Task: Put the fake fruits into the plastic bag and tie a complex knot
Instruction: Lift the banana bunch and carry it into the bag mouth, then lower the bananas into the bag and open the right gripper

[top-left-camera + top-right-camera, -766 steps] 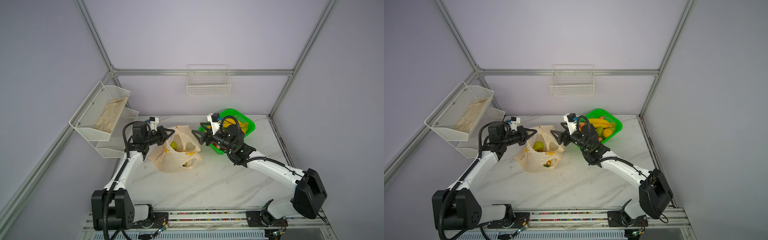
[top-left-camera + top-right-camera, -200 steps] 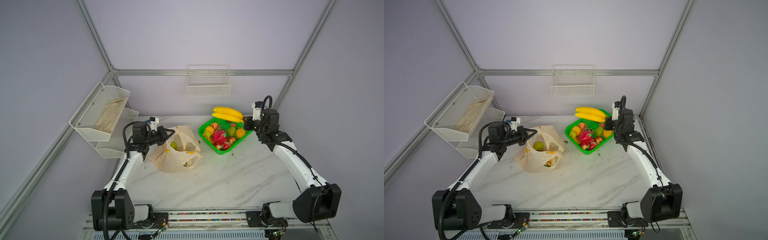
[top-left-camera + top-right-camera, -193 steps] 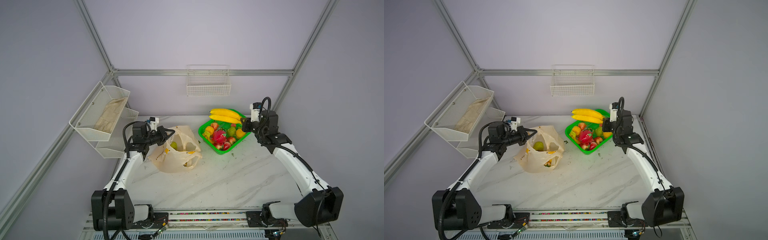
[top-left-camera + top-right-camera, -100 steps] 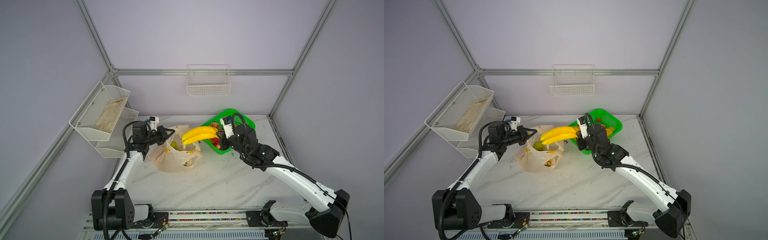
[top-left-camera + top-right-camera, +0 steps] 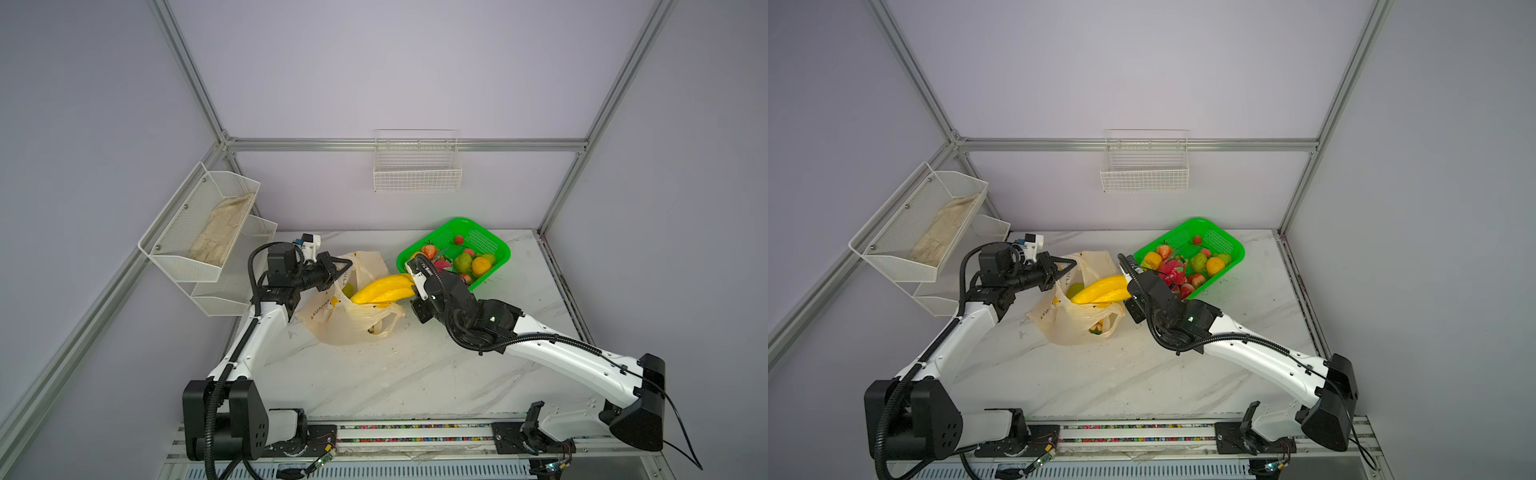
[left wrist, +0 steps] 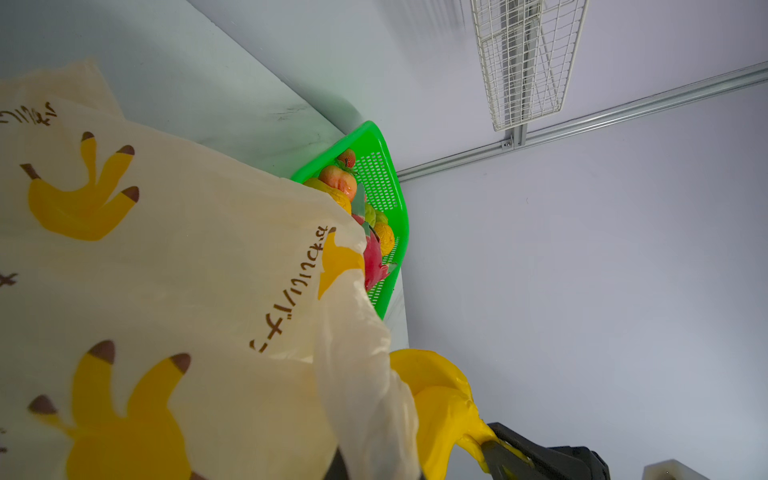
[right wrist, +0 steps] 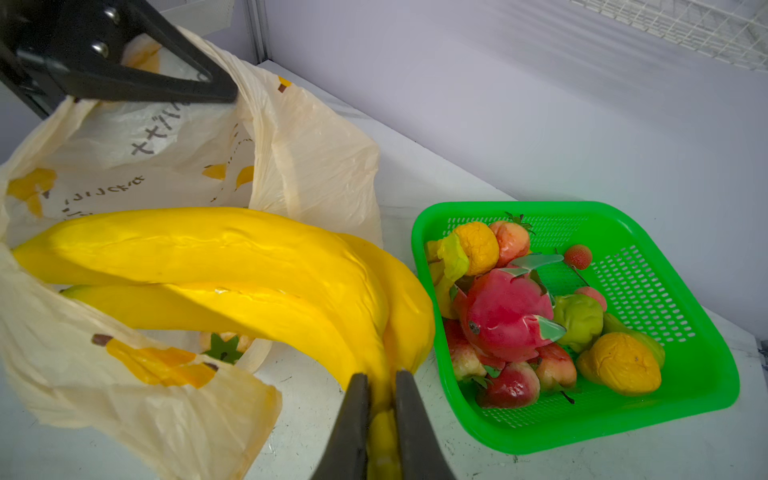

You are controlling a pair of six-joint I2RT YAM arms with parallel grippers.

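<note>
Right gripper (image 7: 381, 384): jaws narrow, clamped stem of banana bunch (image 7: 216, 266); bunch reached ahead of fingertips into mouth of plastic bag (image 7: 316, 166). Left gripper (image 5: 345, 266): closed, apparently pinching bag rim, contact partly hidden. Other fake fruits (image 7: 507, 316) sat in green basket (image 7: 706, 399) beside right gripper.

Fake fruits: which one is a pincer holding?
The yellow banana bunch, pinched at its stem by the right pincer; the others lie loose.

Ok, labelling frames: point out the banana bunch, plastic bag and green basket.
banana bunch (image 7: 216, 249), right wrist view, upper banana.
plastic bag (image 5: 347, 328), in a top view, front wall.
green basket (image 7: 602, 428), right wrist view, solid rim.
</note>
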